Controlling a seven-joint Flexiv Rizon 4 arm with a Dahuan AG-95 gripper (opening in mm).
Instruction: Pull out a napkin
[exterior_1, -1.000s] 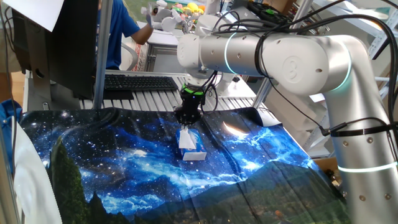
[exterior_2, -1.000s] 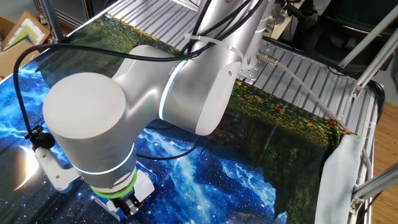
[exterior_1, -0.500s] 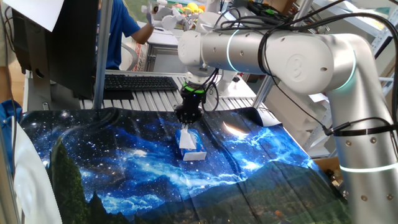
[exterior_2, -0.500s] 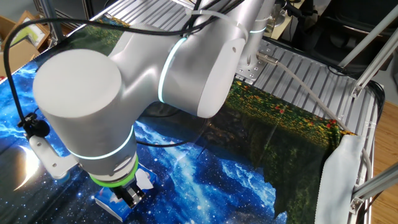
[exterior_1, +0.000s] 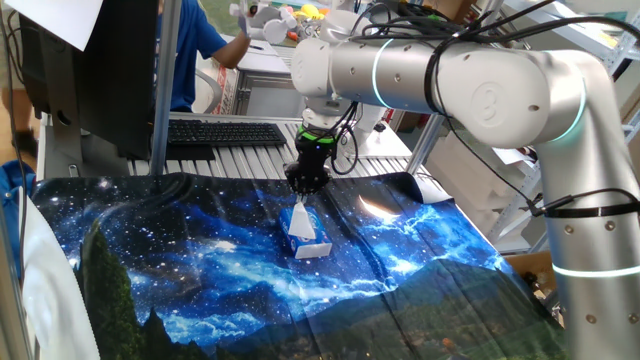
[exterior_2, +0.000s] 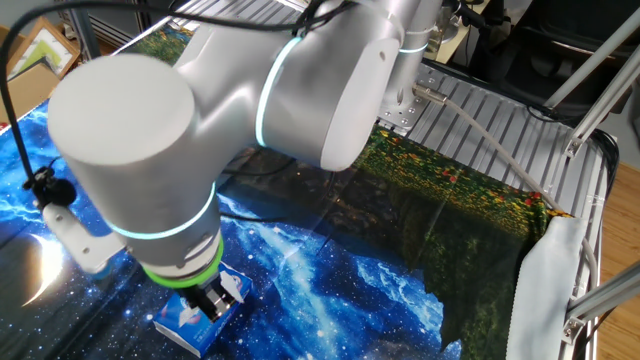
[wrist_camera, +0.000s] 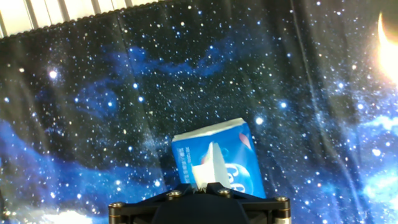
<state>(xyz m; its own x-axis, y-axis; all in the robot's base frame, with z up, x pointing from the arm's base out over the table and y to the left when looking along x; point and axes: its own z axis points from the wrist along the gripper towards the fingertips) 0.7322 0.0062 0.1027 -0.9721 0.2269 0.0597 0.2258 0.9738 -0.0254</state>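
Napkin standing above pack

One fixed view: gripper (exterior_1: 304, 190) just above napkin (exterior_1: 301, 214), tissue pack (exterior_1: 307, 241) at 6 o'clock; galaxy cloth (exterior_1: 180, 270) spreads wide.
Other fixed view: pack near bottom edge.
Hand view: napkin peak at 12 o'clock of fingers.

Glossy silver-white round-jointed robot arm (exterior_1: 480, 90), glowing teal rings at joints, green band above black two-finger gripper (exterior_1: 304, 186), black cables looped alongside, screws on black gripper base
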